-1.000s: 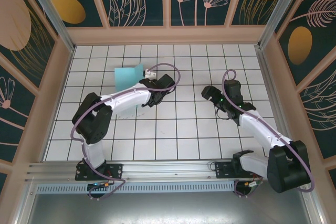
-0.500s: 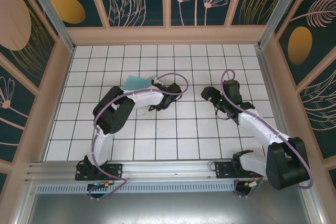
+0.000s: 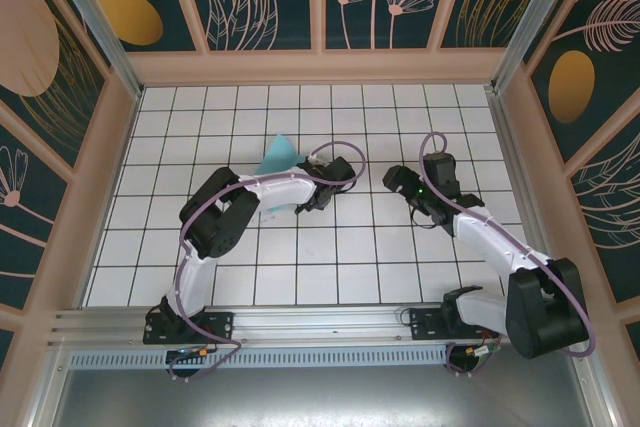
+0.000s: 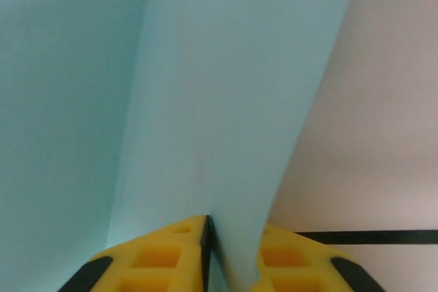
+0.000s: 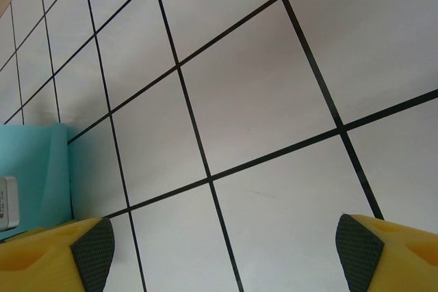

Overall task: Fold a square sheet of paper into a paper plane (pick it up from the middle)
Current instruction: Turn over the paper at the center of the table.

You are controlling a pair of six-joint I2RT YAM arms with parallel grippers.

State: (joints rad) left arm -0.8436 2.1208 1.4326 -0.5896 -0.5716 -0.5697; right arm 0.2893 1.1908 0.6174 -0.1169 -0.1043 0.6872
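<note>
Risk as we judge it: left gripper [image 4: 233, 232] pinches just the near edge of the paper plane [image 4: 226, 100], so a fast swing could slip or crumple it. Jaws nearly closed, clamped on the paper, which runs up to 12 o'clock. Right gripper [image 5: 224, 241] gapes wide, empty, above the table [image 5: 260, 100]; we see the plane at its 9 o'clock. Overhead it sits about 11 o'clock from table centre.

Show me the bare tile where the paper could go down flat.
Widest: the far rows along the back wall, beyond both grippers. Also the near middle rows by the rail, and the column by the left wall. Crowded: mid-table, where the left gripper pinches the paper and the right gripper hangs open nearby.
</note>
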